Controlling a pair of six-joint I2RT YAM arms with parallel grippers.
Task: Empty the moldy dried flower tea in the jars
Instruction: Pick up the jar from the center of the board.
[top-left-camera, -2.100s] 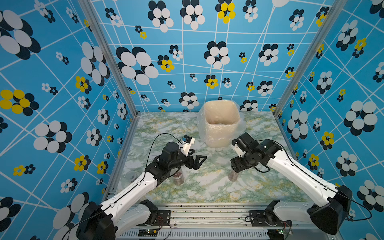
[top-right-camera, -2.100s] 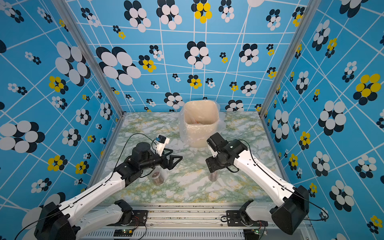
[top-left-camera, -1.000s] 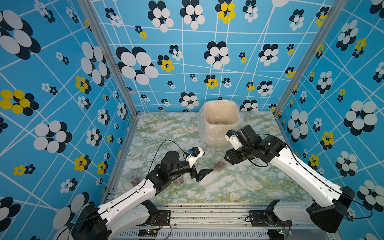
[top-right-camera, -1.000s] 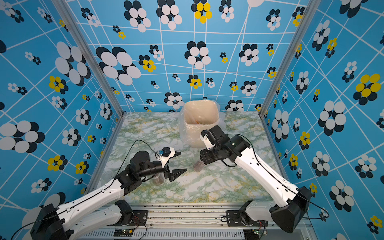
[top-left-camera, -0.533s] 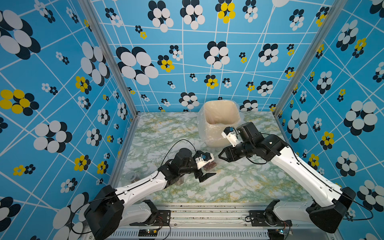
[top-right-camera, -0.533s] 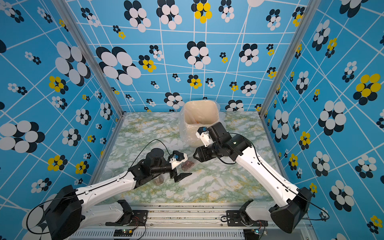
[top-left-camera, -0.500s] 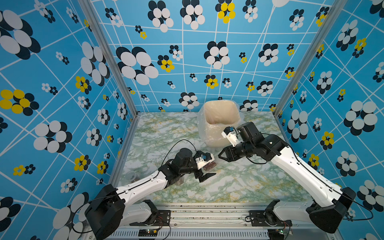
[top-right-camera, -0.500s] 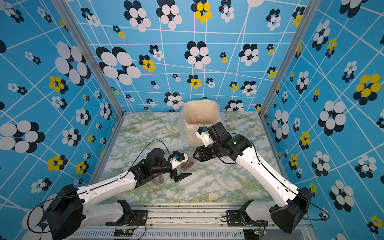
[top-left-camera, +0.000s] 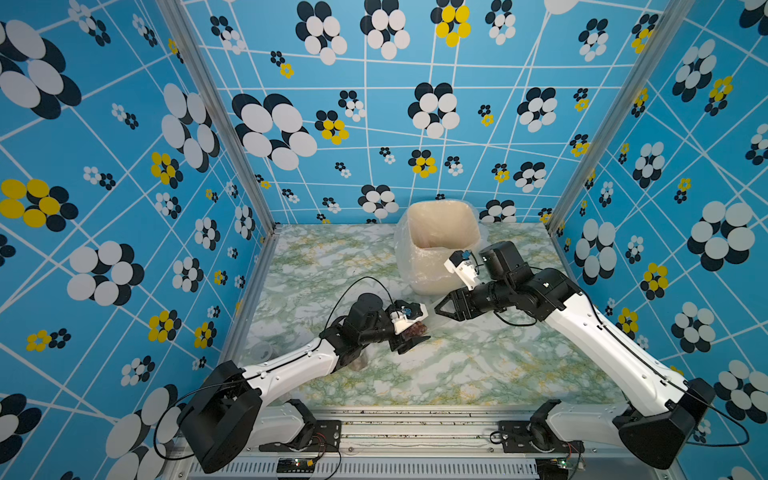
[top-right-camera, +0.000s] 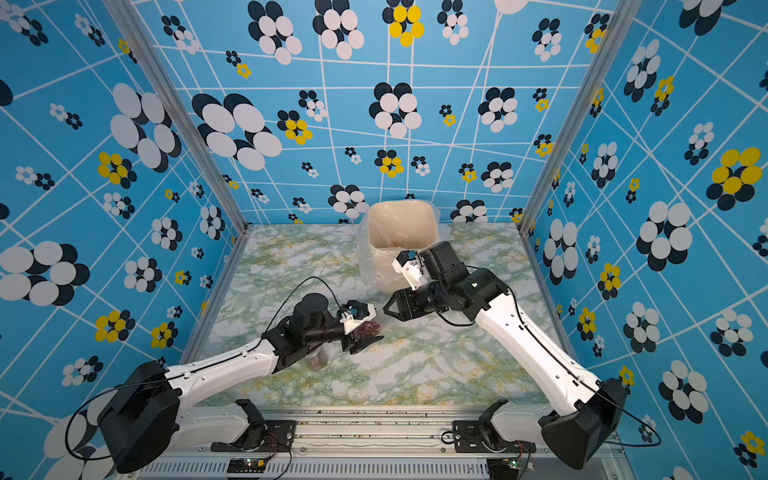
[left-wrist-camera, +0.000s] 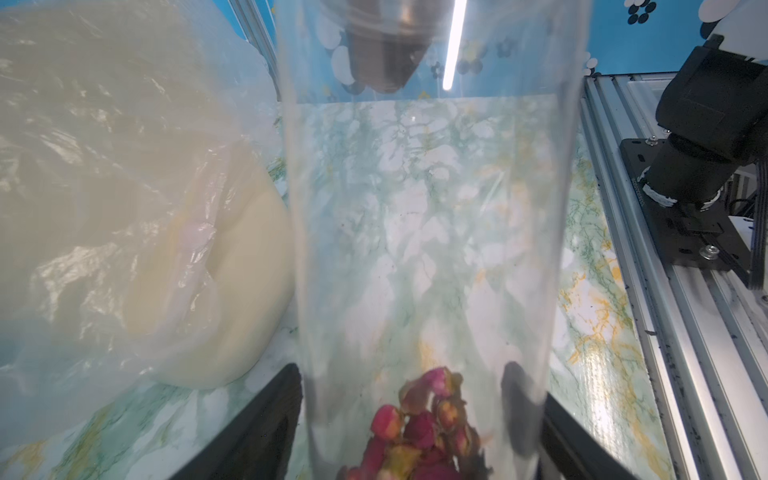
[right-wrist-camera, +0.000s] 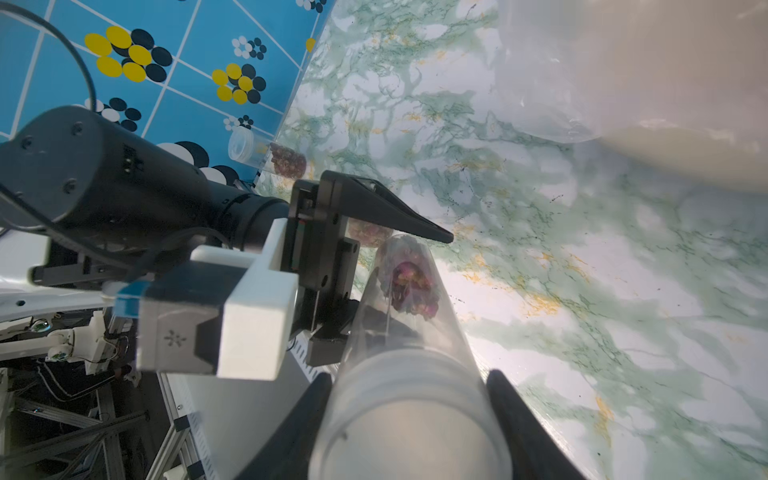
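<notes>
L arm (top-left-camera: 291, 365) has swung in to the jar (right-wrist-camera: 409, 332). L gripper (top-left-camera: 417, 332) jaws flank its base w/ the dried flower tea (left-wrist-camera: 419, 432); can't tell if clamped. The jar lies level off the table (top-left-camera: 478, 374), lid end pinched in R gripper (top-left-camera: 440, 309), just in front of the bin (top-left-camera: 419, 274).

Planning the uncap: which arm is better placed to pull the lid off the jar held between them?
Right. The right tool grips the jar at its lid end; the left tool flanks the tea end, suited to bracing.
</notes>
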